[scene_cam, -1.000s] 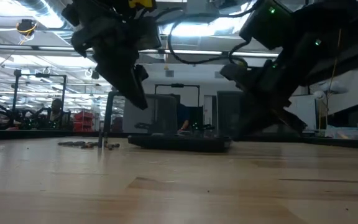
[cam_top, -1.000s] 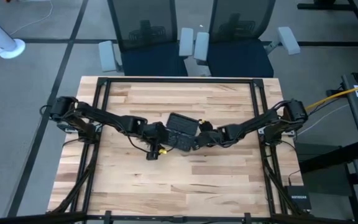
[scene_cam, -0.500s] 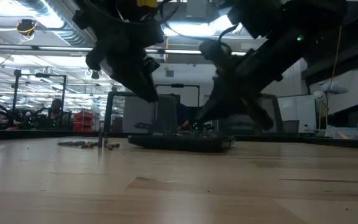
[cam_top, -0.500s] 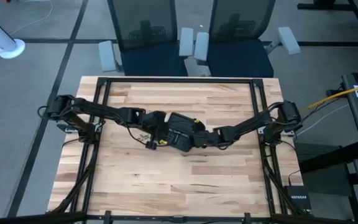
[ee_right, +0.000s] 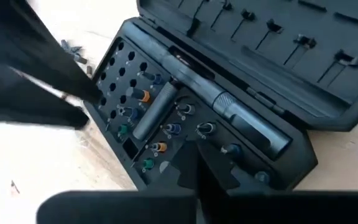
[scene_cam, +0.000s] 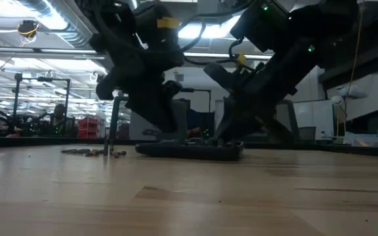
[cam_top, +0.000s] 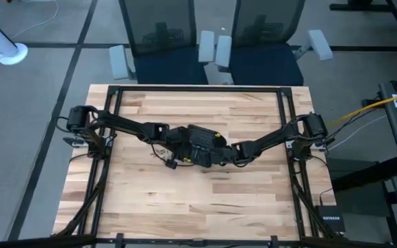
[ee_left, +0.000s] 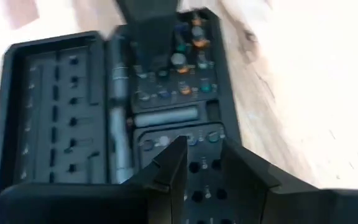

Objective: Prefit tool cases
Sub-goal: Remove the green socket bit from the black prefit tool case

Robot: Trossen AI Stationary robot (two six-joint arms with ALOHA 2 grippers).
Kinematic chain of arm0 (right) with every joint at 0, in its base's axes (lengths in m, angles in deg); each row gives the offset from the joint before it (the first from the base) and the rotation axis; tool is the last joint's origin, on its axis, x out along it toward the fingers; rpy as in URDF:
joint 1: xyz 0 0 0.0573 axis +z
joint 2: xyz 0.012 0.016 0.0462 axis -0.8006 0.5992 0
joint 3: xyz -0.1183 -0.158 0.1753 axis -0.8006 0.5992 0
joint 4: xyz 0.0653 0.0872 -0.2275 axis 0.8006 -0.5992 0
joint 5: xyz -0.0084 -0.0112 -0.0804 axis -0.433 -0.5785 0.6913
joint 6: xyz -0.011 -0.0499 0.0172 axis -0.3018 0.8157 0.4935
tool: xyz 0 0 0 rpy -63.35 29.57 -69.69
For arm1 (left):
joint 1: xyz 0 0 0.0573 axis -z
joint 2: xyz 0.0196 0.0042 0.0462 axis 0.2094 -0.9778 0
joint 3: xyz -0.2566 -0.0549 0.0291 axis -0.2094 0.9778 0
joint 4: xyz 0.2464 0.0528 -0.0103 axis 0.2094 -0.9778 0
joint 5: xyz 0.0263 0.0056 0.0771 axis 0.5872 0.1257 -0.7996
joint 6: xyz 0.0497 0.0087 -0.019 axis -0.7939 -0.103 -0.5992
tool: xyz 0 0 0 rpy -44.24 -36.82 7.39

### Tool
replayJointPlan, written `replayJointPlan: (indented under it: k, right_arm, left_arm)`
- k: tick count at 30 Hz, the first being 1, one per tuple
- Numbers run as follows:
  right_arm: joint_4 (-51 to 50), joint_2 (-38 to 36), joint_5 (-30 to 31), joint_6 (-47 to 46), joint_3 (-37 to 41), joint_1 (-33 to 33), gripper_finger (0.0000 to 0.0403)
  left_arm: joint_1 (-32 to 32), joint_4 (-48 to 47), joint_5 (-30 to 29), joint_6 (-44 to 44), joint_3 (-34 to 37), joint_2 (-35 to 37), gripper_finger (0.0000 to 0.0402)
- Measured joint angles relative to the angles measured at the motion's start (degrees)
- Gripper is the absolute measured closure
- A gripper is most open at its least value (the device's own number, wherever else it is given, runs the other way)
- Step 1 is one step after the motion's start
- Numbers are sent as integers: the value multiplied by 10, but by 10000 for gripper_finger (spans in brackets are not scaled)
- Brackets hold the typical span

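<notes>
A small black rectangular plastic hinged tool case (cam_top: 200, 146) lies opened flat near the middle of the pale wooden butcher-block worktop (cam_top: 198, 200), its two halves side by side. In the wrist views one half carries a grid of small bit slots, several filled with bits tipped in orange, green and blue, beside a dark cylindrical driver handle (ee_right: 238, 116) lying in its groove; the other half (ee_left: 48, 106) shows rows of narrow moulded clips. The left claw (ee_left: 197, 165) hangs low over the slotted half, its two dark fingers (ee_left: 169, 168) spread partway with nothing seen between them, the case directly beneath and ahead of it. The right claw (ee_right: 207, 171) reaches in from the opposite side with its fingers pressed together, empty, its tip just above or against the slotted half close to the driver handle; whether it actually touches cannot be told. From above, both claws meet over the case, the left one (cam_top: 182, 145) at its one end and the right one (cam_top: 223, 154) at the other. In the low view a scatter of tiny dark loose metal bits (scene_cam: 87, 152) rests on the worktop beyond the left claw, apart from the case (scene_cam: 189, 150).
</notes>
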Motion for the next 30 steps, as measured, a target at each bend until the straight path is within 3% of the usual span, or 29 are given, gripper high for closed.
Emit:
replayJointPlan:
  k: [9, 14, 18, 25, 30]
  right_arm:
    - [-4, 0, -2, -1, 0, 0, 403]
    - [-14, 0, -1, -1, 0, 0, 403]
    - [-15, 0, -3, -1, 0, 0, 403]
    - [-12, 0, -12, 3, 1, 0, 403]
    - [-12, 0, -16, 3, 1, 0, 403]
  left_arm:
    - [-3, 49, -17, 39, -1, -5, 313]
    - [13, 19, 31, 44, 0, -5, 313]
    - [28, 35, 36, 28, 0, -26, 313]
    - [30, 69, 30, 85, 0, -48, 313]
    - [30, 68, 27, 120, -5, -17, 313]
